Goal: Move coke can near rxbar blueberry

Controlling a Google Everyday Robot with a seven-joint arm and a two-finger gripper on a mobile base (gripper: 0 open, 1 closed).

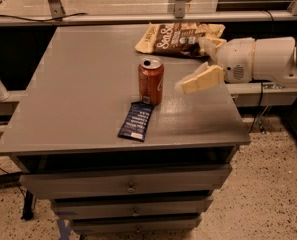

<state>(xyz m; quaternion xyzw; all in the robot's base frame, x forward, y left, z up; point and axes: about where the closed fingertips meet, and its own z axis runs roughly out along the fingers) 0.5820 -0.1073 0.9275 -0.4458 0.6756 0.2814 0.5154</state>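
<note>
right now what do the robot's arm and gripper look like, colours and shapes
The gripper, over the right side of the table beside the coke can, has two pale cream, flat wedge-shaped fingers. They join a rounded white wrist housing with a small patch of dotted vent holes. The arm behind is a smooth white cylinder.
</note>
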